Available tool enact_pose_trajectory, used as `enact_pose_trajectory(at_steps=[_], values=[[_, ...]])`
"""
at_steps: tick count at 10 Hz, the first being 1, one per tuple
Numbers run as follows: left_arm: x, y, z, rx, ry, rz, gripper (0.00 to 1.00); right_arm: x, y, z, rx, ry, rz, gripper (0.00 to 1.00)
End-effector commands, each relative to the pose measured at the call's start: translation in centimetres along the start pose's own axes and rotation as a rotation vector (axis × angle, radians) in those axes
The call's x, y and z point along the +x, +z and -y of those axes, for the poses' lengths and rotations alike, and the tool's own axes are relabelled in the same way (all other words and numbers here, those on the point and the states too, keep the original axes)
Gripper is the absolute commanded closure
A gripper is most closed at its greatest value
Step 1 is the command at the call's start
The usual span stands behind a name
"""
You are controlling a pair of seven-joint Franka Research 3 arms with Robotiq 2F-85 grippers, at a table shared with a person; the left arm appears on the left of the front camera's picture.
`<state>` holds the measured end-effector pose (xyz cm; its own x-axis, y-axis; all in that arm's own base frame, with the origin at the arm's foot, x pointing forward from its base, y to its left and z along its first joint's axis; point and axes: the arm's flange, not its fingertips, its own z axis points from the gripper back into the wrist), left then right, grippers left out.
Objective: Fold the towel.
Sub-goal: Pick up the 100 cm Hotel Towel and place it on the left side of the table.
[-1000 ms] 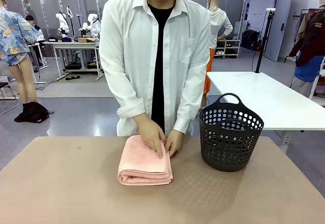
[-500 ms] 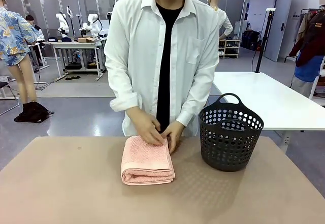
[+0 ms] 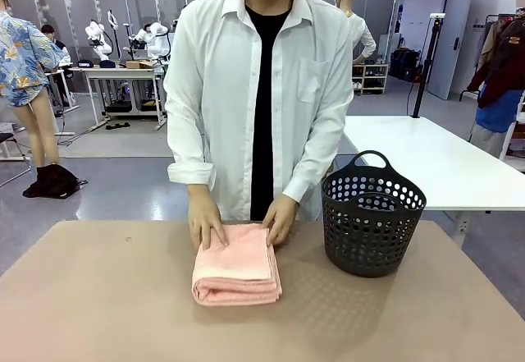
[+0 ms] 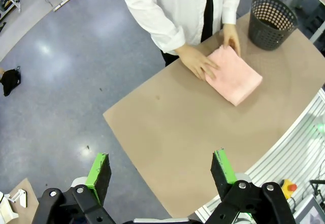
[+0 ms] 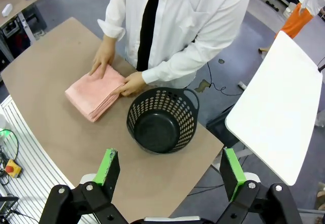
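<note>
- A tan table [image 3: 98,296] filled the foreground. Behind it lay the grey floor [image 3: 123,190] of a workshop hall, with a white table [image 3: 426,161] to the right.
- The towel [image 3: 236,268], salmon-pink, lay folded into a thick rectangular stack on the tan table. It sat near the far edge at about mid-width, left of the basket and not touching it.
- The dark perforated basket [image 3: 373,222], with a loop handle, stood upright on the tan table. The right wrist view looked down onto its bare dark bottom.
- A person in a white shirt [image 3: 254,91] stood at the far edge with forearms lowered. One hand [image 3: 207,224] lay flat on the towel's far corner away from the basket. The other hand [image 3: 280,221] rested at the far corner on the basket's side.
- The left gripper [image 4: 160,165] hung high over the table, green-padded fingers spread wide, well clear of the towel.
- The right gripper [image 5: 170,162] hung high above the basket, fingers equally wide apart.
</note>
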<state>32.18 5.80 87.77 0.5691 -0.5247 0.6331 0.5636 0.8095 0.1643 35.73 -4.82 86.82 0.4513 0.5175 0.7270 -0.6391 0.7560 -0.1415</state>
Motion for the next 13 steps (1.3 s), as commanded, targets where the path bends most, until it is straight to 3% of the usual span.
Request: enact_pose_trajectory(at_steps=[1, 13], values=[[0.13, 0.40, -0.03, -0.003, -0.001, -0.015, 0.00, 0.02, 0.21, 0.03, 0.013, -0.009, 0.002, 0.00], [0.13, 0.40, -0.03, -0.003, -0.001, -0.015, 0.00, 0.02, 0.21, 0.03, 0.013, -0.009, 0.002, 0.00]])
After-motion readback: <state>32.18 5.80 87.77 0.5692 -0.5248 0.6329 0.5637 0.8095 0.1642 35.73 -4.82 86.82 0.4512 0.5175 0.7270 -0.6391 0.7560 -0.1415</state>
